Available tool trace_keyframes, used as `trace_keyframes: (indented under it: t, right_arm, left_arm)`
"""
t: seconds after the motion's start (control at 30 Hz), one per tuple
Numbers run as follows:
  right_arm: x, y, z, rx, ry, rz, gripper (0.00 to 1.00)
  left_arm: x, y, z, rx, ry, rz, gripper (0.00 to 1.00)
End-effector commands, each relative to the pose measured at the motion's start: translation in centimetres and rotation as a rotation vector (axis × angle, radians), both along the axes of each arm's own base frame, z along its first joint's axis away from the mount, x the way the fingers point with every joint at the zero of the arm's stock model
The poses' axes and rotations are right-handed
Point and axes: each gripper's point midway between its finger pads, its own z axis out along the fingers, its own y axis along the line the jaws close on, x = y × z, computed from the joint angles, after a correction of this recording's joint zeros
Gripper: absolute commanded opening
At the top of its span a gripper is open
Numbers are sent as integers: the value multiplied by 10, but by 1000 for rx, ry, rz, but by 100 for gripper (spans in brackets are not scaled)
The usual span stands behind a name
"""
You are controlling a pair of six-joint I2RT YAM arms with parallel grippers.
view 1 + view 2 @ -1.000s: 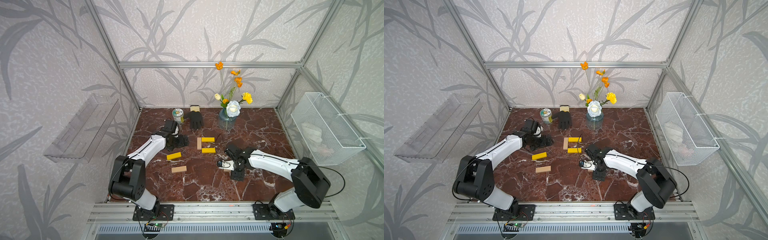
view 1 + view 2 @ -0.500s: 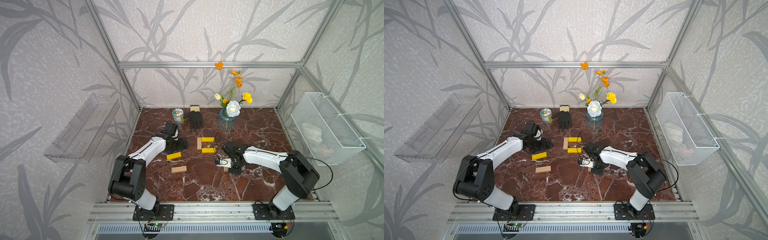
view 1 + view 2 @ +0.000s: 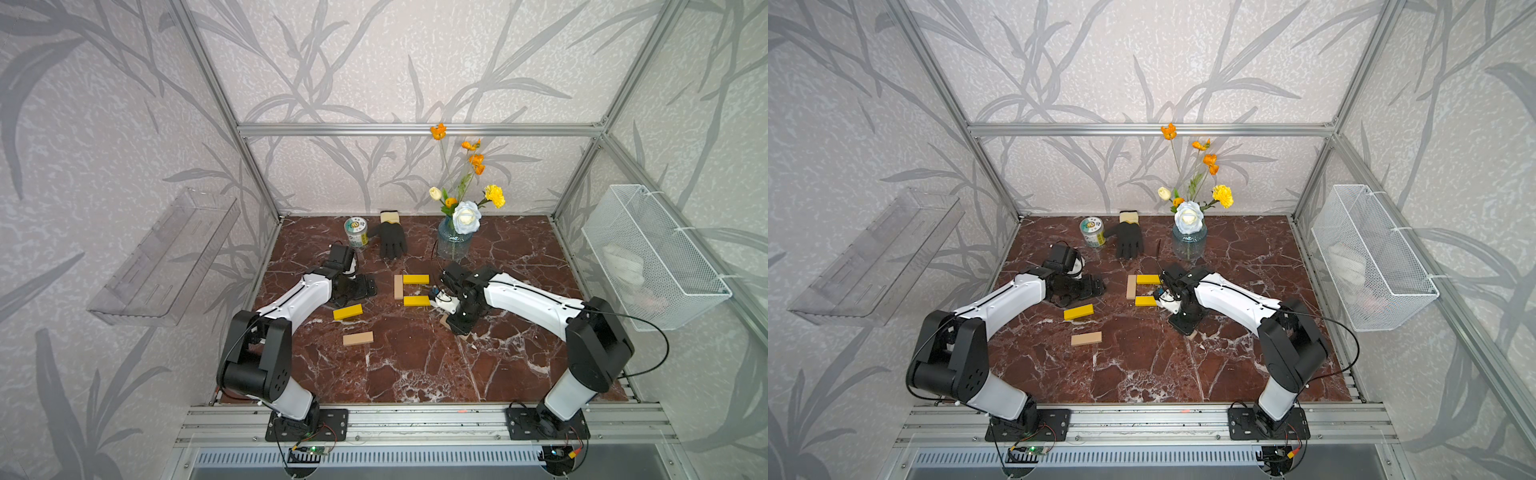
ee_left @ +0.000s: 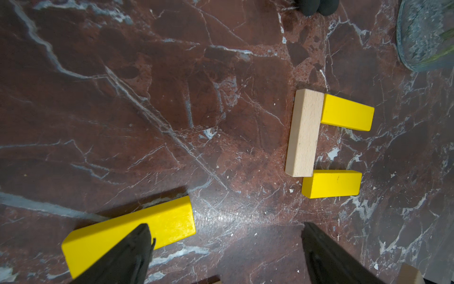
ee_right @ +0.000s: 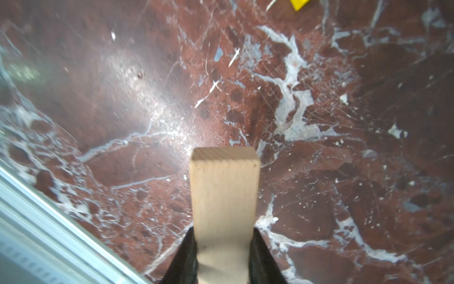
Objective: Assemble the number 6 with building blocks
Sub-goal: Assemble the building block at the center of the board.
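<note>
The right gripper had its jaws closed across the narrow sides of a tan wooden bar, which jutted out over the red marble tabletop just beside the started digit: an upright tan bar with two yellow bars branching off it. The held bar looked light, rigid and square-edged, its matt grain probably gripping well, though a hold nearer its middle would resist twisting. Whether its far end touched the marble was unclear. The left gripper hung wide open and empty above a loose yellow bar. Another tan bar lay apart.
</note>
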Motion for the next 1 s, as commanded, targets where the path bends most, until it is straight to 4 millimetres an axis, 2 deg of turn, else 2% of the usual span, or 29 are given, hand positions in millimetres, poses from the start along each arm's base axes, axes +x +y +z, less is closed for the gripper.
trace_keyframes:
  t: [0.0, 0.07, 0.17, 0.27, 0.33, 0.47, 0.97]
  right_arm:
    - [-18, 4, -4, -5, 127, -317, 0]
    - [-15, 13, -4, 24, 134, -408, 0]
    - [-9, 25, -17, 43, 164, -519, 0]
    - [8, 36, -22, 42, 127, -603, 0]
    - [15, 40, -24, -8, 80, -613, 0]
    - [17, 43, -34, -106, 21, -613, 0]
    - [27, 53, -54, -149, 3, -729, 0]
  left_arm:
    - [3, 3, -6, -9, 4, 43, 96]
    - [5, 4, -5, -6, -3, 52, 96]
    - [8, 6, -6, 4, -10, 63, 96]
    - [12, 7, -10, 7, -11, 83, 96]
    - [15, 6, -11, 1, -4, 88, 96]
    - [17, 5, -13, 1, 1, 93, 96]
    - [11, 6, -13, 5, 3, 82, 96]
